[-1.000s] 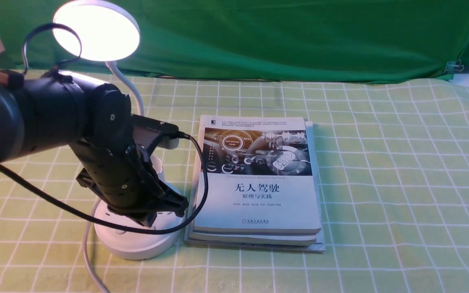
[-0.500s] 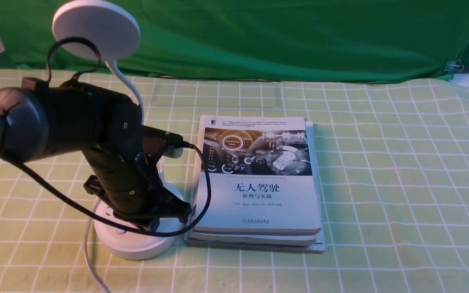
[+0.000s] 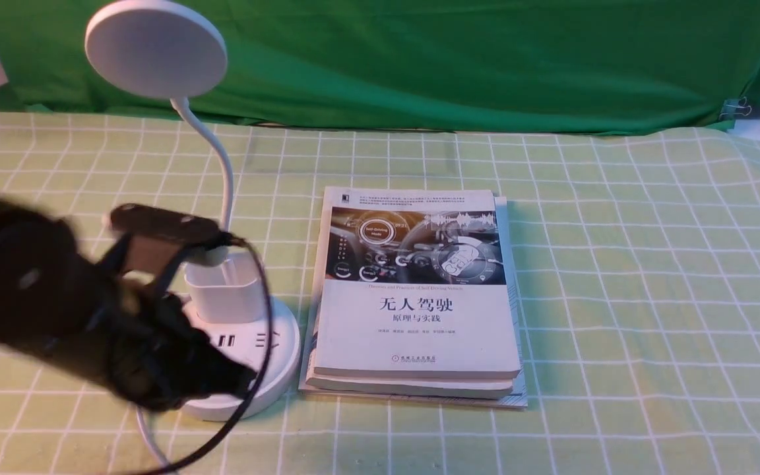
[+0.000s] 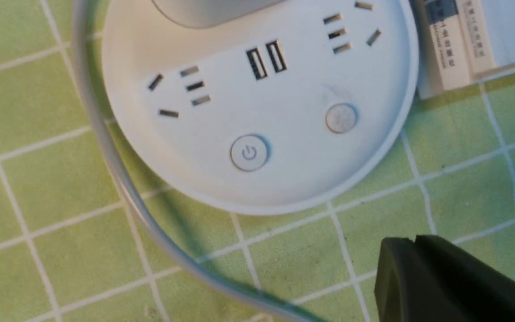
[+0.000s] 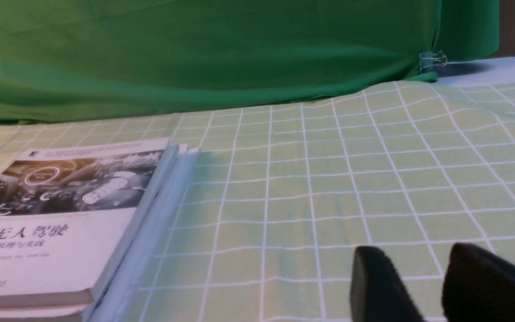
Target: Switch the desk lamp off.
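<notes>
"The desk lamp (image 3: 225,293), where was it, and what had changed?"

"It stood on the left half of the table, just beside the stack of books (image 3: 419,297). A second before, its disc head (image 3: 156,49) glowed. Half a second before, it had already gone dark, and it was dark at this moment too. Back then my left pincer (image 4: 414,245) was down on the round base (image 3: 278,359). By now my left arm had swung low and back toward my own side, a blur in the front view, and the sockets and USB ports (image 4: 266,60) lay uncovered."

"And your pincers?"

"The left one's fingers were pressed together, holding nothing. It was off the base and over the cloth, near the rim where the power button (image 4: 249,153) and the plain button (image 4: 341,118) sat. The right pincer (image 5: 432,279) was slightly spread and empty, well above the cloth, well apart from the books."

"What was around you?"

"A pale green checked cloth (image 3: 617,297) covered the table, a little rumpled toward the far right. A green backdrop (image 3: 452,66) hung behind it, with a binder clip (image 3: 736,107) at its right end. The lamp's white cord (image 4: 123,192) curved round the base on my left and ran toward the near edge."

"Room to move?"

"Right of the books the cloth ran open to the picture's edge. On the left, the base sat hemmed between the cord and the books."
</notes>
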Tool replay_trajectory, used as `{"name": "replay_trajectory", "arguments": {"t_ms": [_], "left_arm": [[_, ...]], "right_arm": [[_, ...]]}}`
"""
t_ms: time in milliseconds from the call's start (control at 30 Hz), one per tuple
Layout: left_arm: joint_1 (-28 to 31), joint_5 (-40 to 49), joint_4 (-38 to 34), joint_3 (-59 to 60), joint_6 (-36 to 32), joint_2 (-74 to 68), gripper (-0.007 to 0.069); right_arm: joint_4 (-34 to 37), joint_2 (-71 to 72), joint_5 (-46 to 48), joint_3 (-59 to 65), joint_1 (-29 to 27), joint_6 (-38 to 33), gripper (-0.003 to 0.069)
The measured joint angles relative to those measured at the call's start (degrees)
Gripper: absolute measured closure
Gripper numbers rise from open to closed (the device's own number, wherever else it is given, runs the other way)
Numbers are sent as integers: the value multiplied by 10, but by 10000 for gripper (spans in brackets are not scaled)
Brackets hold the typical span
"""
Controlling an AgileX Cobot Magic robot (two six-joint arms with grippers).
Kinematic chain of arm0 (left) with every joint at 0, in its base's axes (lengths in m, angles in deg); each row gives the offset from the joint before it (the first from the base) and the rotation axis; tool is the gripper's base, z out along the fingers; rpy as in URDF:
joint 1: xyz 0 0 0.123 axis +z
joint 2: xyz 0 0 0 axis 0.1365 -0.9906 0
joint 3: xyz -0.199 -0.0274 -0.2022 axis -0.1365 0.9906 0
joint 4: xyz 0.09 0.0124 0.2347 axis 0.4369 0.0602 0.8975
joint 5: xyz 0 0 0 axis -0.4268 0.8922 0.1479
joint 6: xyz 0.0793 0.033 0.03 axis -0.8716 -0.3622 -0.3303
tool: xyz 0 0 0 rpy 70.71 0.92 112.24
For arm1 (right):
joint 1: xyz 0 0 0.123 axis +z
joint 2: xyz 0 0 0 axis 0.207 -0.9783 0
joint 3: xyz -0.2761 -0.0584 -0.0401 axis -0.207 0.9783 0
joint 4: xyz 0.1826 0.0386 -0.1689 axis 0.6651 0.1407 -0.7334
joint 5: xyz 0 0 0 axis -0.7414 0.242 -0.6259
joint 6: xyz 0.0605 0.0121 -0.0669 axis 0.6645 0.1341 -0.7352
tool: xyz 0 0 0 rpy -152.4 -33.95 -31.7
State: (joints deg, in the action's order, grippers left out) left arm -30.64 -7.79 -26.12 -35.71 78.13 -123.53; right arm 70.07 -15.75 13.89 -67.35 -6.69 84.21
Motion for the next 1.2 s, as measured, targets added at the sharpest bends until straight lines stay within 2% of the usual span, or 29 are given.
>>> {"name": "replay_trajectory", "arguments": {"t_ms": [200,233,300,433,633,800,1033,1200], "left_arm": [[0,-210,-14,165,7,222,624],[0,-217,-14,165,7,229,624],[0,-299,-16,227,14,308,624],[0,-386,-17,297,19,394,624],[0,-442,-17,357,19,447,624],[0,-449,-17,363,12,447,624],[7,-465,-17,374,-39,464,624],[104,-475,-17,401,-52,542,624]], "right_arm": [[0,0,0,0,0,0,421],[0,0,0,0,0,0,421],[0,0,0,0,0,0,421],[0,0,0,0,0,0,421],[0,0,0,0,0,0,421],[0,0,1,0,0,0,421],[0,0,0,0,0,0,421],[0,0,0,0,0,1,421]]}}
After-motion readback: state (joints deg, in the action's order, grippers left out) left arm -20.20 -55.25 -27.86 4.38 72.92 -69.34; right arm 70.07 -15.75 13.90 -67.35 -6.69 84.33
